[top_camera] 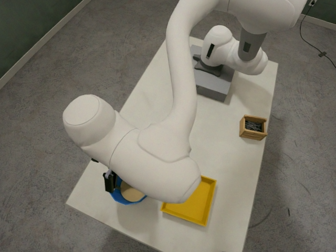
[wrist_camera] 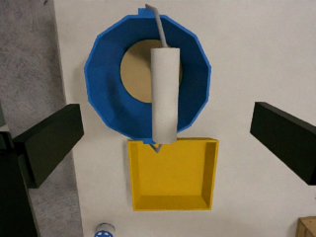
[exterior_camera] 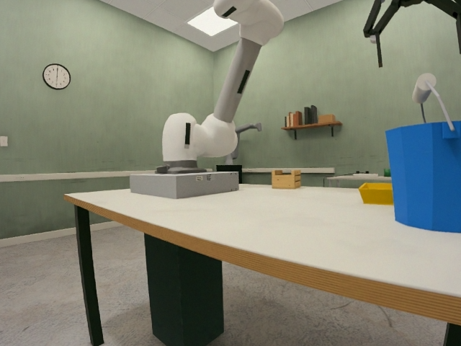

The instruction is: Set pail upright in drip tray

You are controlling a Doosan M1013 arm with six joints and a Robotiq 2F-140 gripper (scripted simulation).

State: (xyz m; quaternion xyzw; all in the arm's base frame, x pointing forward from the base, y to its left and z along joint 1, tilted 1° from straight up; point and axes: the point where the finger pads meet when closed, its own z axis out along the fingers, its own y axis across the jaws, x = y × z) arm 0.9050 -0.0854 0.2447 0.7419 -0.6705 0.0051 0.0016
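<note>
The blue pail (top_camera: 117, 196) (exterior_camera: 424, 174) (wrist_camera: 104, 84) stands upright on the white table (top_camera: 230, 163) (exterior_camera: 260, 219) (wrist_camera: 247, 59), near its front left corner. Its white roller handle (exterior_camera: 422, 89) (wrist_camera: 164, 94) is raised above the rim. The empty yellow drip tray (top_camera: 195, 206) (exterior_camera: 376, 193) (wrist_camera: 173, 178) lies close beside the pail. My gripper (exterior_camera: 418, 48) (wrist_camera: 167, 118) is open and empty. It hangs above the pail's handle with a finger on either side, well clear of it. In the top view the arm hides most of the gripper and much of the pail.
A wooden box of nails (top_camera: 253, 127) (exterior_camera: 286, 179) (wrist_camera: 308, 228) sits near the table's right edge. The arm's grey base block (top_camera: 214, 84) (exterior_camera: 182, 184) stands at the far end. A small blue-and-white round thing (wrist_camera: 104, 230) lies beyond the tray. The table's edge is close to the pail.
</note>
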